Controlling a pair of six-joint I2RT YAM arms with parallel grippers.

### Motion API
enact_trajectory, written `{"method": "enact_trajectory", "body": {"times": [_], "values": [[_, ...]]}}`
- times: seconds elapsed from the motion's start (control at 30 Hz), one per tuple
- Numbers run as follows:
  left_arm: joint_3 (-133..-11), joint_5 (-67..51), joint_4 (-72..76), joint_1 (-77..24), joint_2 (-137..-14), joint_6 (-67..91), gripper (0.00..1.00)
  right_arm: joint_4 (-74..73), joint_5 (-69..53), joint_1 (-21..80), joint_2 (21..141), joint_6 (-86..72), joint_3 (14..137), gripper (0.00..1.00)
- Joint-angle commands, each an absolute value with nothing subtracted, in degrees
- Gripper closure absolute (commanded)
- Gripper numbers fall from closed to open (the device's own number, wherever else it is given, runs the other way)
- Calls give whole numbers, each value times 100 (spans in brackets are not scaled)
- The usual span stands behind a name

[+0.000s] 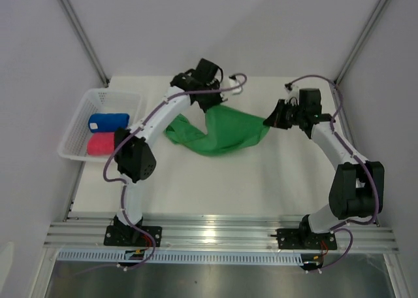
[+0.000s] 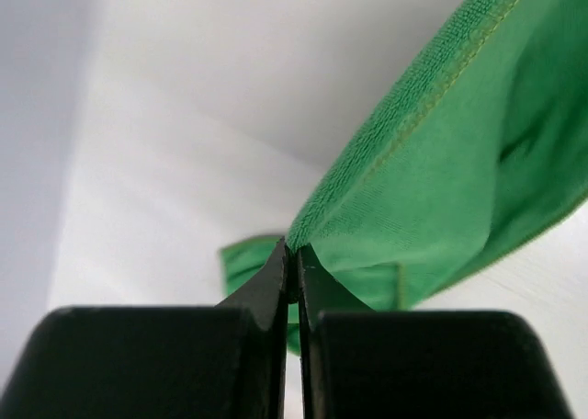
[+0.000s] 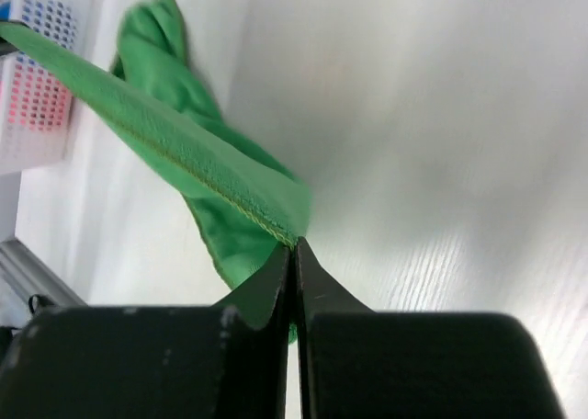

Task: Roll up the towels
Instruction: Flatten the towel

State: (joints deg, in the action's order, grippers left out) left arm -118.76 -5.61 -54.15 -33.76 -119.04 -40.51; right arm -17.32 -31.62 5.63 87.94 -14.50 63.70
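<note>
A bright green towel (image 1: 225, 131) hangs stretched between my two grippers above the white table, its lower part sagging down to the left. My left gripper (image 1: 214, 106) is shut on one corner of it (image 2: 292, 250). My right gripper (image 1: 268, 121) is shut on the opposite corner (image 3: 294, 242), with the stitched hem (image 3: 184, 162) running taut away from its tips. In the basket at the left lie a rolled blue towel (image 1: 108, 121) and a rolled pink-red towel (image 1: 101, 144).
A white mesh basket (image 1: 81, 112) stands at the table's left edge, also seen in the right wrist view (image 3: 37, 79). An aluminium rail (image 1: 222, 229) runs along the near edge. Grey walls close in on the sides and back.
</note>
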Motion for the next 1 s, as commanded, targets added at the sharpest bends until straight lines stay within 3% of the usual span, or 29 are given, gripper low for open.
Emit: {"method": "enact_trajectory", "body": {"times": [0.0,0.33,0.67,0.97], "values": [[-12997,-765,-5546,-2980,-11067,-2980,99,-2099,-2733,676,8490,-985,7799,100],[-14112,-229,-5571,-2953,-9449,-2751,100,-3989,-3005,1151,8570,-26,11572,100],[-14494,-185,-6205,-3076,-8868,-2690,99,-4210,-2918,1327,7892,-62,11857,100],[-13939,211,-5609,-2927,-9456,-2909,99,-4043,-2243,1222,9374,-26,12575,100]]}}
